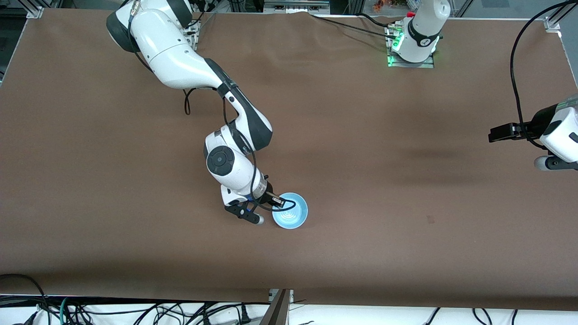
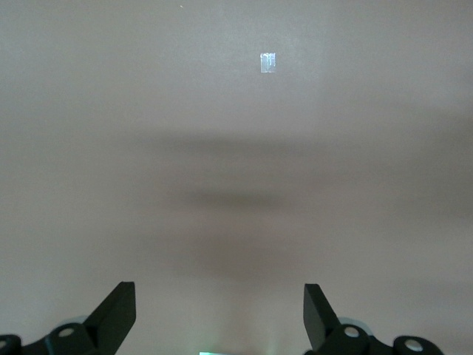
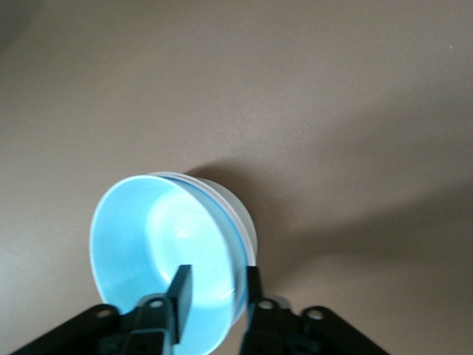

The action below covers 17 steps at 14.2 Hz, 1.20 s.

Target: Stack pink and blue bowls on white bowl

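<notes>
Lower middle of the front view: your right claw (image 1: 276, 204) stood astride the rim of the blue bowl (image 1: 290, 211), one finger inside and one outside, jaws narrowly parted and apparently not pinching. The blue bowl sat nested in the white bowl (image 3: 236, 208), whose rim showed just beneath it; no pink bowl could be made out. Your left claw (image 2: 219, 296) waited wide open over bare table (image 1: 406, 225) at the frame's edge, by the left arm's end. The release looked best done by spreading the fingers fully, then rising straight up, so neither finger snagged the rim and tipped the stack.
</notes>
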### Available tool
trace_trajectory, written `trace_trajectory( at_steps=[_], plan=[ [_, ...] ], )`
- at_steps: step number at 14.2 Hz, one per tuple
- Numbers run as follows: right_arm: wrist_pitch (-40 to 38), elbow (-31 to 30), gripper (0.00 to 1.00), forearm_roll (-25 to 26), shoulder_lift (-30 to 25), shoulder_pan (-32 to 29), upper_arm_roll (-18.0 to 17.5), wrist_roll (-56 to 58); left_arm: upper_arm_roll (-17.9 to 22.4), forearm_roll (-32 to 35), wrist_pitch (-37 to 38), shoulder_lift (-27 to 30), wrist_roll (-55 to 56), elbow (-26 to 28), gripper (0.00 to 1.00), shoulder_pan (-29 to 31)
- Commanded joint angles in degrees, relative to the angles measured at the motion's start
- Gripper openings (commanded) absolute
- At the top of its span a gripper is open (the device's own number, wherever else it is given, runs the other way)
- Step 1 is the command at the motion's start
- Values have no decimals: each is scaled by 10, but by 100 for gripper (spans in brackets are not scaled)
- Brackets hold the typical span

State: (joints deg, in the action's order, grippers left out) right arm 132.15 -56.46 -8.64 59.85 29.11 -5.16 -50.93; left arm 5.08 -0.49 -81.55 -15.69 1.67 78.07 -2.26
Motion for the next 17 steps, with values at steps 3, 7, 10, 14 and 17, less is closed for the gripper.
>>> trace_trajectory(
  at_steps=[3,7,10,14,17],
  plan=[
    [-13,19,100,-2,1,-3,-3,3,-1,5,3,1,-12,-3,100,0],
    [-76,19,100,10,-41,-21,7,12,-1,5,3,1,-12,-3,100,1],
    [-150,5,100,21,-101,-80,13,104,-1,5,3,-1,-12,-3,100,0],
    [-349,1,100,20,-183,-163,17,245,-1,5,3,-3,-13,-3,100,1],
    [-432,-66,100,23,-291,-230,27,354,-1,4,3,-3,-13,-3,100,2]
  ],
)
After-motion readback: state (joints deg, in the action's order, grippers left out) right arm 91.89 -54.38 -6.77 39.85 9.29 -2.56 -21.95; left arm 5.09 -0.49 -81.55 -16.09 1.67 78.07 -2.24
